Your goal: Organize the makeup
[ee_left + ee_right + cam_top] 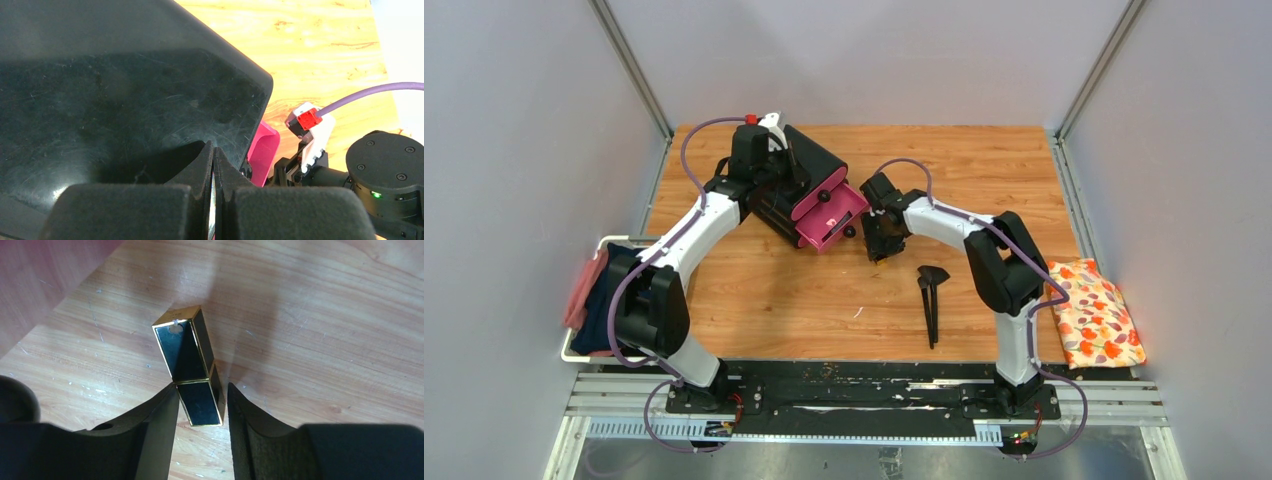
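Note:
A black-and-gold case (192, 370) has its near end between the fingertips of my right gripper (202, 405), which is closing on it just above the wood. In the top view this gripper (879, 240) is right of the open pink drawer (829, 215) of the black box (809, 160). My left gripper (214, 160) is shut and empty, resting on the box's black top (125, 90), with the drawer (262, 150) past its edge. Black long-handled brushes (932, 300) lie on the table (774, 290) near the right arm. The sponges are not in view.
An orange floral cloth (1094, 312) lies at the table's right edge. A white bin (589, 290) with red and dark cloths hangs off the left edge. Grey walls close in the back and both sides.

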Available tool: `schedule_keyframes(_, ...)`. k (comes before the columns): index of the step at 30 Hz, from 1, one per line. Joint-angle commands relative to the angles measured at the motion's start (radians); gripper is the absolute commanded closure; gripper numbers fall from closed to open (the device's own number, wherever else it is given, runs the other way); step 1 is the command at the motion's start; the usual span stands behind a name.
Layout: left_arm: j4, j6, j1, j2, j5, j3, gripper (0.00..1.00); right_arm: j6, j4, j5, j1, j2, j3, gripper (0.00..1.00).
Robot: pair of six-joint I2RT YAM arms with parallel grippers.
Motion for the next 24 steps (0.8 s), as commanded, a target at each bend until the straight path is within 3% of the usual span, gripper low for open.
schedule_keyframes(1,-0.131,0.018,0.005,0.017,-0.019,-0.039,1.00,0.017,-0.007,-0.004,0.006,0.039,0.014,0.57)
schedule_keyframes(3,-0.132,0.019,0.006,0.015,-0.021,-0.041,1.00,0.021,-0.007,0.002,0.006,0.043,0.017,0.60)
schedule_keyframes(5,-0.132,0.019,0.006,0.015,-0.021,-0.042,1.00,0.022,-0.007,0.002,0.006,0.048,0.022,0.69)
schedule_keyframes(8,-0.131,0.019,0.005,0.014,-0.019,-0.043,1.00,0.026,-0.013,-0.001,0.006,0.053,0.024,0.95)
schedule_keyframes(9,-0.131,0.019,0.005,0.013,-0.019,-0.044,1.00,0.030,-0.016,0.000,0.006,0.049,0.019,1.00)
schedule_keyframes(12,-0.133,0.021,0.006,0.008,-0.021,-0.045,1.00,0.043,-0.016,0.010,0.007,0.001,-0.019,1.00)
schedule_keyframes(18,-0.128,0.014,0.006,0.008,-0.015,-0.044,1.00,0.084,-0.016,0.032,0.016,-0.242,-0.097,1.00)
schedule_keyframes(24,-0.122,0.007,0.005,0.008,-0.005,-0.042,1.00,0.090,-0.026,-0.054,0.021,-0.331,0.007,1.00)
